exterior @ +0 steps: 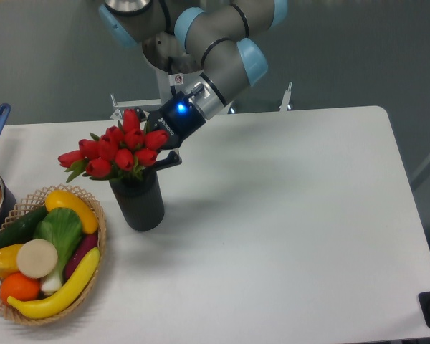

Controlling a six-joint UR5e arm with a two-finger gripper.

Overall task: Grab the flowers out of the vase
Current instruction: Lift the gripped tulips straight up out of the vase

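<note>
A white surface point(287, 215) is shown before a grey wall. The arm point(215, 43) is extended down from the far edge, its claw point(158, 154) placed against the right side of the flowers point(118, 150); whether it is spread or pinching cannot be told. The flowers are seated in the vase point(138, 201), left of centre. A basket point(99, 244) of vegetables is set just left of the vase.
</note>
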